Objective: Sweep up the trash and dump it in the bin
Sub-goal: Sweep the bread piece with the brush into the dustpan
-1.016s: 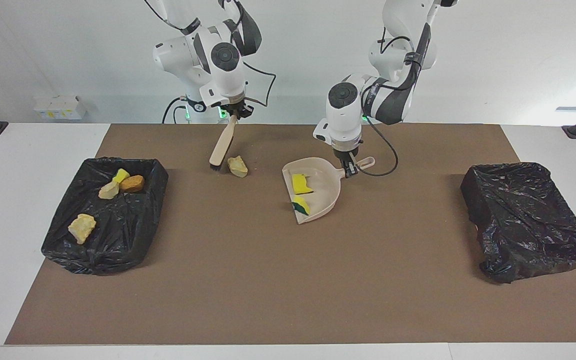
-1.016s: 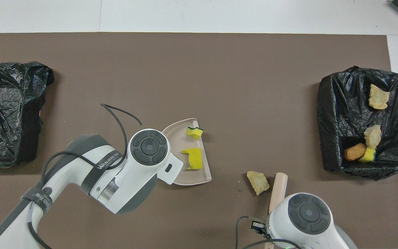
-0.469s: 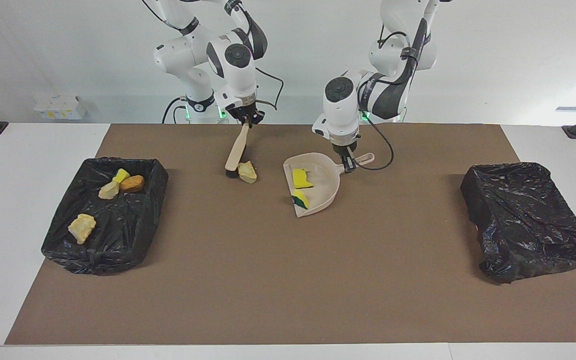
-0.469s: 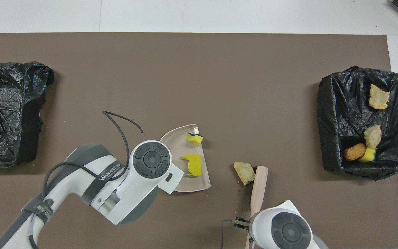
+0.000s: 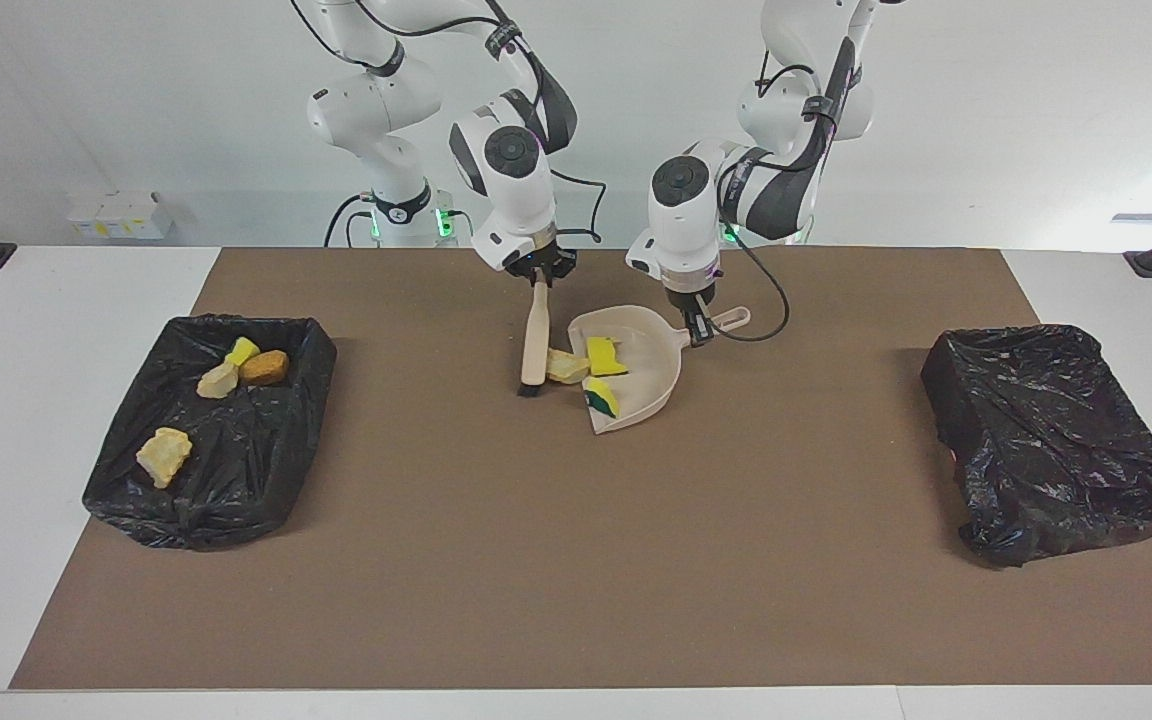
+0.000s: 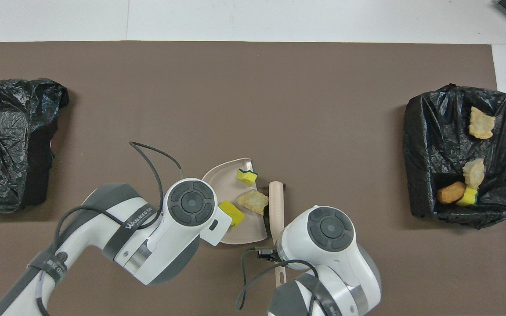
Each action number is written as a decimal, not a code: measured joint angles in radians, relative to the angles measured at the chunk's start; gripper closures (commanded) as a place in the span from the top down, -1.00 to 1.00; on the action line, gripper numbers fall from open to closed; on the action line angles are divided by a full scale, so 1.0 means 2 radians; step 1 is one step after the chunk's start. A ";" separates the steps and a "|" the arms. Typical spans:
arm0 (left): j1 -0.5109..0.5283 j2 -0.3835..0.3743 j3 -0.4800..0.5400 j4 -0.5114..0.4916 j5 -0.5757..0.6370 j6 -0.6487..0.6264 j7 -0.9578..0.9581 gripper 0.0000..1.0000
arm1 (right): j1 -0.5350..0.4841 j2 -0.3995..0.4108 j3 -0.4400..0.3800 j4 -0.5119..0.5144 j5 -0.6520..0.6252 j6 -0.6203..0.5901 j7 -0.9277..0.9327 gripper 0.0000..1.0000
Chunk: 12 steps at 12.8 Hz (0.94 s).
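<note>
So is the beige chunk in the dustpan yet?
In: the beige chunk lies on the dustpan lip, brush beside it.

The dustpan point(image 5: 642, 378) is pale beige, and the brush point(image 5: 534, 345) has a matching beige handle with dark, nearly black bristles. In the dustpan lie a bright yellow sponge piece point(image 5: 604, 357), a yellow-and-green piece point(image 5: 600, 397) and a pale beige foam chunk point(image 5: 565, 366). The bin with trash point(image 5: 212, 430) is lined with glossy, crinkled black plastic; inside it are two pale beige chunks point(image 5: 164, 455), a yellow-and-green piece point(image 5: 241, 351) and an orange-brown chunk point(image 5: 265, 367). The other bin point(image 5: 1056, 440) is wrapped in the same shiny black plastic. The mat point(image 5: 576, 560) is plain matte brown; the table point(image 5: 26, 400) around it is white. Both arms are white with dark grey joints and black cables.
</note>
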 measured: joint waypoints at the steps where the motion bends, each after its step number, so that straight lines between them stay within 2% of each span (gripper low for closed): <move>1: 0.000 0.000 0.000 0.000 0.000 0.000 0.000 -1.00 | 0.004 0.010 0.001 0.013 0.011 0.003 -0.020 -1.00; 5: 0.000 0.000 0.001 -0.001 0.000 0.000 0.001 -1.00 | 0.039 0.024 0.003 0.033 0.023 0.020 -0.039 -1.00; 8: 0.002 0.000 0.005 -0.001 0.000 0.000 0.018 -1.00 | 0.031 0.012 -0.002 0.046 0.023 -0.051 -0.063 -1.00; 10: 0.003 0.000 0.011 -0.001 0.000 0.002 0.037 -1.00 | 0.002 -0.014 -0.004 0.050 0.019 -0.117 -0.080 -1.00; 12: 0.004 0.000 0.018 0.001 0.000 0.002 0.052 -1.00 | -0.021 -0.043 -0.007 0.051 -0.013 -0.168 -0.088 -1.00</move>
